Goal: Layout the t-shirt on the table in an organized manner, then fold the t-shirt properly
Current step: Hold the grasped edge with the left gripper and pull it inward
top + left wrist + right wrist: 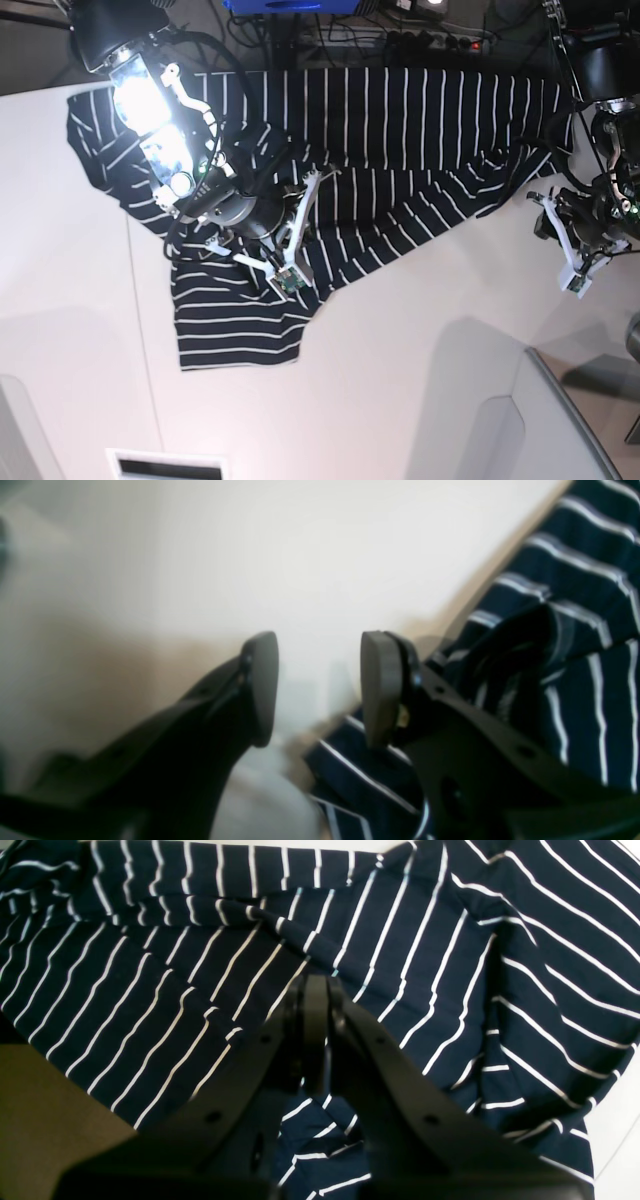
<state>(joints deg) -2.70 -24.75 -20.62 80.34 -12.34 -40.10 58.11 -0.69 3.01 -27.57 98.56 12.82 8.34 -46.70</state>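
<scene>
The dark navy, white-striped soft t-shirt [380,140] is spread lengthwise along the far edge of the smooth white worktop [400,380], its middle nearer the clenched right jaws [316,1032], its end beside the released left jaws [319,687].

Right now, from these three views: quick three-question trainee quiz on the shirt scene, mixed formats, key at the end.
1. True or false: the t-shirt lies fully flat and smoothed out on the table.
2. Which gripper has its fingers pressed together over the striped fabric? A) left gripper B) right gripper
3. Fill in: in the left wrist view, the gap between the fingers shows mostly bare ____.

Key
1. False: it is rumpled, with folds and one part trailing toward the near edge.
2. B: the left one is open, beside the shirt's edge.
3. Table.
</scene>
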